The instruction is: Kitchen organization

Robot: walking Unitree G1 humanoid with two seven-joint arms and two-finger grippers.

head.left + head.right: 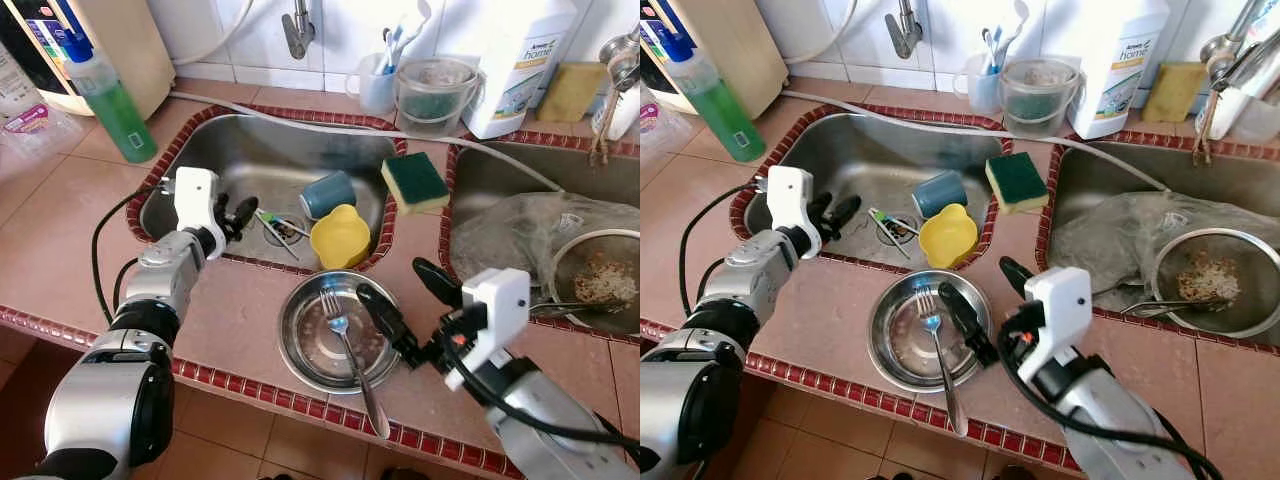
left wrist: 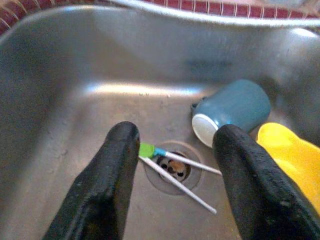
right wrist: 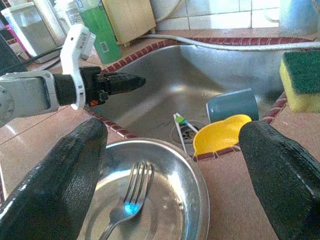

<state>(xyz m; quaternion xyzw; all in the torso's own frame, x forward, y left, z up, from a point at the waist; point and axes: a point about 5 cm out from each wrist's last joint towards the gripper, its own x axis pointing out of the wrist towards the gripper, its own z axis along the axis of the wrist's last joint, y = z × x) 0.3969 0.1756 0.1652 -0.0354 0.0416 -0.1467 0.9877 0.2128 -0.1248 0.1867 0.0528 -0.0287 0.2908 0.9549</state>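
Left gripper [image 1: 238, 215] hanging over the near-left wall of the stainless steel sink basin [image 1: 240, 150], fingers spread wide and holding nothing, aiming at the green-tipped white utensils [image 2: 170, 167] lying across the drain; right gripper [image 1: 408, 305] hovering above the round stainless steel plate [image 1: 300, 345] on the tiled counter edge, fingers likewise parted and empty, to the right of the silver metal fork [image 1: 345, 350] resting in that plate with its handle overhanging the counter's red-tile rim. Teal ceramic mug [image 1: 327, 193] lying on its side in the basin, touching the yellow plastic bowl [image 1: 340, 236] leaning on the near wall; green-and-yellow sponge [image 1: 414, 182] sitting on the divider between basins. Judging risks: catching the fork's overhanging handle while descending, tipping it off the counter to the floor; pushing the plate toward the edge; on the left, thin utensils slipping between wide fingers, or rolling the mug against the bowl
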